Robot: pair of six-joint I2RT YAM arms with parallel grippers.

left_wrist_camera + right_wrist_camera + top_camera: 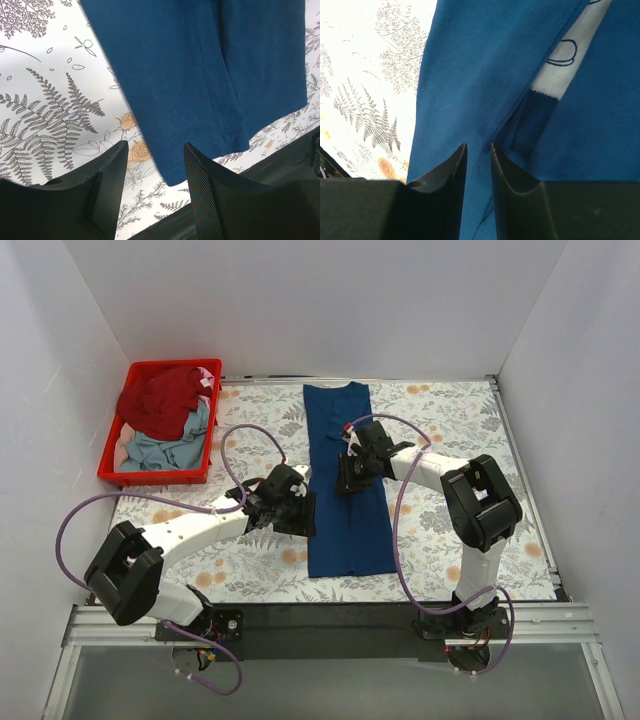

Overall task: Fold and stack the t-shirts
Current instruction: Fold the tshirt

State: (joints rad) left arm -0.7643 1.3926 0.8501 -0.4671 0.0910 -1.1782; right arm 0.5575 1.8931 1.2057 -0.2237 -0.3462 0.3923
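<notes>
Progress is early: the navy shirt (345, 535) lies mid-table, folded into a long strip. The left gripper (155, 147) gapes at its left edge. The right gripper (478, 147), over its middle, is nearly closed, its grasp unclear. The dark red shirt (160, 400) and grey-blue shirt (165, 450) sit unfolded in the crate (155, 478), far left.

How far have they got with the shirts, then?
Early days. Done: the navy shirt lies flat, folded into a long strip. In hand: both arms are at it, the left gripper open near a hem corner, the right gripper over a middle fold. Left: folding it shorter, then the red shirt and pale blue shirt, both in the crate.
</notes>
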